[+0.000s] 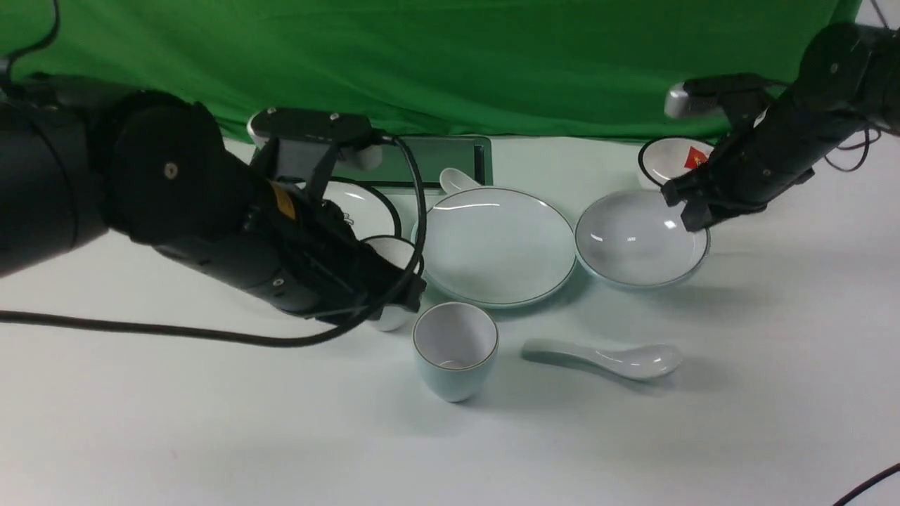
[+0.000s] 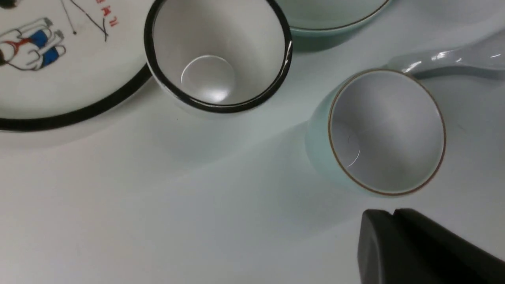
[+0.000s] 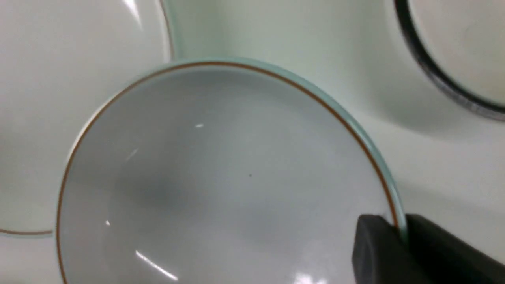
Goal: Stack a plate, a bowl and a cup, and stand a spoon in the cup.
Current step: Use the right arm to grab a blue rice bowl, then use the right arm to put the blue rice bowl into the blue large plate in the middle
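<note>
The right arm's fingers [image 3: 374,236] pinch the rim of a pale blue-green bowl [image 3: 236,177], one on the inside and one on the outside, with only the thickness of the wall between them. The left arm's fingers [image 2: 375,240] are closed tip to tip with nothing between them, near a small handleless pale blue-green cup [image 1: 455,351] that stands upright on the white desk [image 1: 211,422], its thin brownish rim facing up. At the bowl's left, a pale blue-green plate [image 1: 499,246] lies face up in the middle of the desk, the two rims meeting or nearly so in the front view. A glossy white ceramic soup spoon [image 1: 640,362] rests on the desk to the right of the cup, its handle toward the cup and its scoop pointing away. Beyond the bowl sits a smaller white bowl [image 1: 668,158] with a black rim and a red flag picture, partly hidden by the right arm [image 1: 794,133]. Behind the left arm [image 1: 232,204], a white cup [image 2: 221,51] with a thick black rim stands beside a black-rimmed plate [image 2: 79,90] bearing cartoon figures. A second white spoon [image 1: 457,180] shows past the far edge of the blue-green plate, near a dark green tray [image 1: 436,161], before a green cloth backdrop [image 1: 492,63].
</note>
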Robot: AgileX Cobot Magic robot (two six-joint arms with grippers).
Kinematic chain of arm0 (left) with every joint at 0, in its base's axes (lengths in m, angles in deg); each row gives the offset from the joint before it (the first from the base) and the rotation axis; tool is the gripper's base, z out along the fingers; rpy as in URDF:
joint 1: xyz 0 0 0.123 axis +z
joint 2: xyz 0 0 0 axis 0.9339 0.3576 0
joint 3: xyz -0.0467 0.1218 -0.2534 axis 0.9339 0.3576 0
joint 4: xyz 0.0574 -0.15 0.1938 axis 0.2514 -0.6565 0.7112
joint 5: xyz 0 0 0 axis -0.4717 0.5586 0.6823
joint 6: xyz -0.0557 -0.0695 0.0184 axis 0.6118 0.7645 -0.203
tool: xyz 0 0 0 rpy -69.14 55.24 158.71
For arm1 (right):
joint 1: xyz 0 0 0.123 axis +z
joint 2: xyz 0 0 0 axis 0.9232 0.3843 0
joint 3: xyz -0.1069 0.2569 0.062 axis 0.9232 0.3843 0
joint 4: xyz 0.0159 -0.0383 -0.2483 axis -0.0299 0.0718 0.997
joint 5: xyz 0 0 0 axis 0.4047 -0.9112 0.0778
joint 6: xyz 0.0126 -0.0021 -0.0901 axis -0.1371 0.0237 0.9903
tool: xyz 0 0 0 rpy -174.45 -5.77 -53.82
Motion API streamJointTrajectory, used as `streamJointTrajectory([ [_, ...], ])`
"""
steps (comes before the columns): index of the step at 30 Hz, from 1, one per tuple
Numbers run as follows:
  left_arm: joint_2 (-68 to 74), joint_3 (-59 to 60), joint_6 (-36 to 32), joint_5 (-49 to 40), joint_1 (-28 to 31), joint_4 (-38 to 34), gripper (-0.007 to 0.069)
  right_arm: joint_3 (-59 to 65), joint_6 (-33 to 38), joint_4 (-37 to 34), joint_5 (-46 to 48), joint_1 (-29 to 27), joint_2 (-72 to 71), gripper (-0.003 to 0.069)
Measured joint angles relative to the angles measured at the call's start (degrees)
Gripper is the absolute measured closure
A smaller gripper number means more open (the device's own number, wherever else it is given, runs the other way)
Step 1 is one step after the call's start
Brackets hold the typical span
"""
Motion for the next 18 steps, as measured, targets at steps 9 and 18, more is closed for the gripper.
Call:
streamJointTrajectory([
  [9,2.62,1.93,-6.66,5.33,0.00,-6.87,0.0456,-4.48,3.72,-6.71,-7.37,8.24,3.69,0.0583],
  [18,8.76,1.93,-11.67,6.89,0.00,-11.69,0.0193,-5.74,0.64,-6.20,-12.15,11.82,11.21,0.0584],
])
